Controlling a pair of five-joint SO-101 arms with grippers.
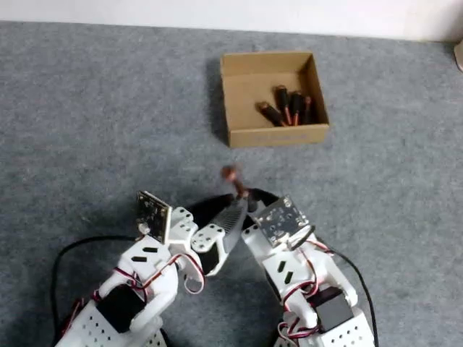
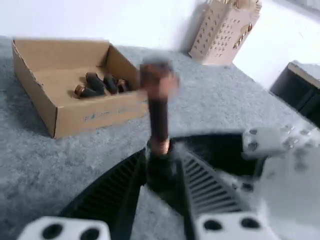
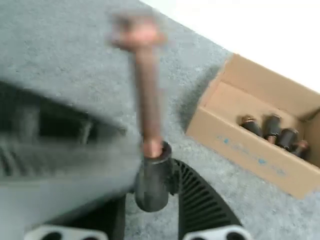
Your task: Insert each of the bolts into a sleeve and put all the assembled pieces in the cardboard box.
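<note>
Grey felt table cover (image 1: 87, 108), pale wall along its far edge. Both arms sit at the near edge, their tips meeting in the middle.

Left: my left gripper (image 2: 160, 162) is opening at the sleeve (image 3: 152, 180), with a ribbed jaw on each side of the short black tube.

Middle: the bolt (image 2: 159, 115) stands in the sleeve's mouth. Only its tip is inside; most of the copper shank and the head are bare above. In the high view its long axis runs away from me, leaning a little left, with the head toward the far side. I judge the insertion begun but not finished. The next push has to run straight along that axis, or the bolt may cock, jam or tip out.

Right: my right gripper (image 3: 152, 197) is close against the same sleeve from the other side. It grips.

Farther on and slightly right: the cardboard box (image 1: 278, 135), its top open, with several finished pieces (image 1: 288, 107) lying in its right half and the left half bare. It is well apart from the grippers, with open cover between. The near wall is the edge to clear, and the right arm looks slightly better lined up.
</note>
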